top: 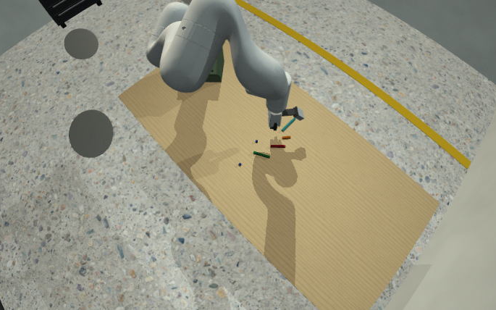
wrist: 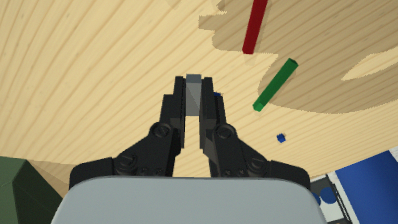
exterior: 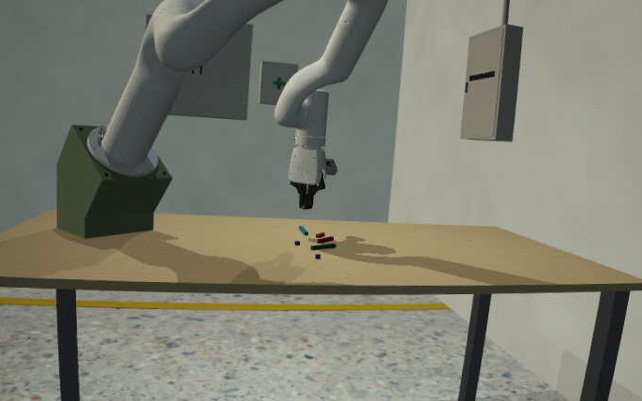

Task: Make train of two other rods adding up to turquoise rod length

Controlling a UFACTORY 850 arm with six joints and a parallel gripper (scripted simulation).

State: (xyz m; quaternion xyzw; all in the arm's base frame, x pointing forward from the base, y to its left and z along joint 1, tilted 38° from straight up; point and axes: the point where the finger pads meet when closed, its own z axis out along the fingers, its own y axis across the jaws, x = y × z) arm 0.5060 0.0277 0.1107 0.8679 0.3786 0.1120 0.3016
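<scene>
My gripper [wrist: 193,92] is shut on a short grey rod [wrist: 193,90] and holds it well above the table; it also shows in the exterior view [exterior: 306,202] and the top view [top: 273,126]. On the table lie the turquoise rod [top: 288,124], an orange rod [top: 286,137], a red rod [top: 277,146] and a green rod [top: 261,154]. The red rod [wrist: 254,26] and green rod [wrist: 274,85] show in the wrist view, ahead and to the right of the fingers. Two small blue cubes [top: 256,141] [top: 240,164] lie to the left of the rods.
The arm's green base [exterior: 109,182] stands at the far left end of the wooden table. The red and green rods lie partly in the arm's shadow near the table's middle. A yellow line [top: 357,77] runs on the floor beyond the table.
</scene>
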